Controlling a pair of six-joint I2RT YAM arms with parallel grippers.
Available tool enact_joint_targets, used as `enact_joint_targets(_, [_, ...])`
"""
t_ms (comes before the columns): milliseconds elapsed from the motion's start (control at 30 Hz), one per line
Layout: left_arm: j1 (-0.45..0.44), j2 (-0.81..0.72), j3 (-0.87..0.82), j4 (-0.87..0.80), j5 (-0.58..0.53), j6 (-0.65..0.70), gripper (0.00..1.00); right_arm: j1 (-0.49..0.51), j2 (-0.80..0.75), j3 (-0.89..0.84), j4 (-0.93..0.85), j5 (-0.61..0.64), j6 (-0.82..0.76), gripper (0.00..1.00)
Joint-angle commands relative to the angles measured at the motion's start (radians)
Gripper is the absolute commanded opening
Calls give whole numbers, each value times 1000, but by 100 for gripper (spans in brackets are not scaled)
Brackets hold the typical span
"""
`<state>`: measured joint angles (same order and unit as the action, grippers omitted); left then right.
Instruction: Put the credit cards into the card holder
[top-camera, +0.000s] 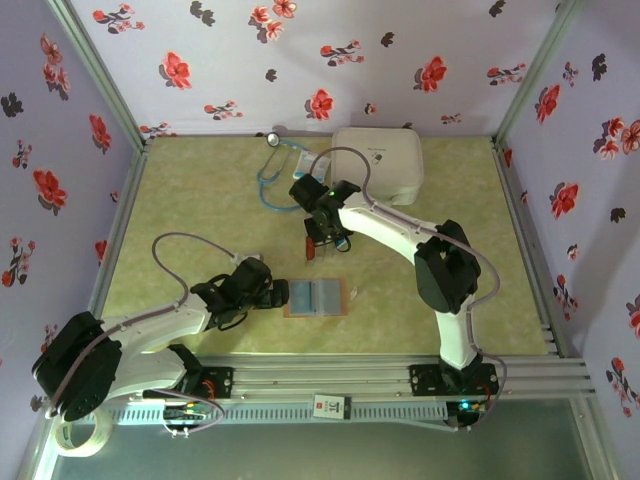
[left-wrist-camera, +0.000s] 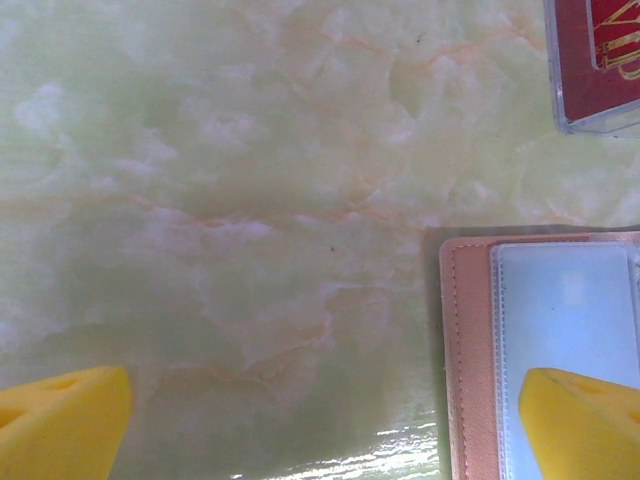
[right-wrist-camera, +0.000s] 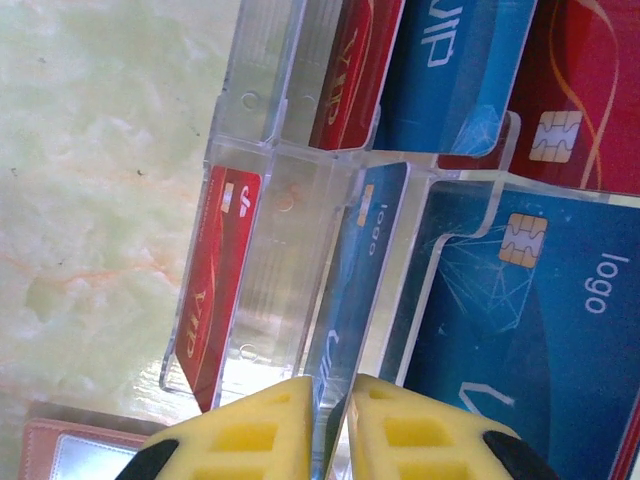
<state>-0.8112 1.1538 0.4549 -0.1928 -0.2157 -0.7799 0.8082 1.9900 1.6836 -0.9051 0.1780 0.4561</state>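
1. The left arm (top-camera: 150, 330) and the right arm (top-camera: 440, 270) rise from the rail at the near edge, closest to the overhead view.
2. The bench (top-camera: 200, 200) is a pale green marbled top.
3. A white case (top-camera: 377, 163) sits at the far edge, close behind the work.
4. The card holder (top-camera: 315, 298) lies open and flat near the front centre, with its clear sleeves facing up.
5. The left tool (left-wrist-camera: 325, 400) hangs wide open and holds nothing. One yellow finger is over the card holder's left part, the other over bare bench.
6. The right tool (right-wrist-camera: 332, 405) is nearly closed, low over the clear tray (right-wrist-camera: 262, 250).
7. That clear tray stands just beyond the card holder, apart from it.
8. The credit cards (right-wrist-camera: 520, 320), red and blue, sit in the tray's slots.
9. One blue card (right-wrist-camera: 352, 270) stands on edge. The right tool's fingers have not yet closed on its rim, and the tray's clear wall lies close.
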Motion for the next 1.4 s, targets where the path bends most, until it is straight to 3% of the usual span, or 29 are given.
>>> enact_joint_targets(0, [6, 8, -11, 18, 4, -9, 100, -15, -12, -8, 2, -7, 21, 16])
enact_joint_targets(667, [3, 36, -5, 33, 12, -10, 100, -46, -16, -13, 36, -58, 36, 12])
enact_joint_targets(900, [1, 40, -1, 33, 13, -6, 100, -57, -47, -24, 47, -97, 48, 0])
enact_joint_targets(1200, [1, 9, 29, -20, 13, 22, 100, -57, -193, -42, 25, -112, 54, 0])
enact_joint_targets(1367, [0, -28, 67, -99, 19, 72, 100, -57, -366, -188, 135, -176, 101, 0])
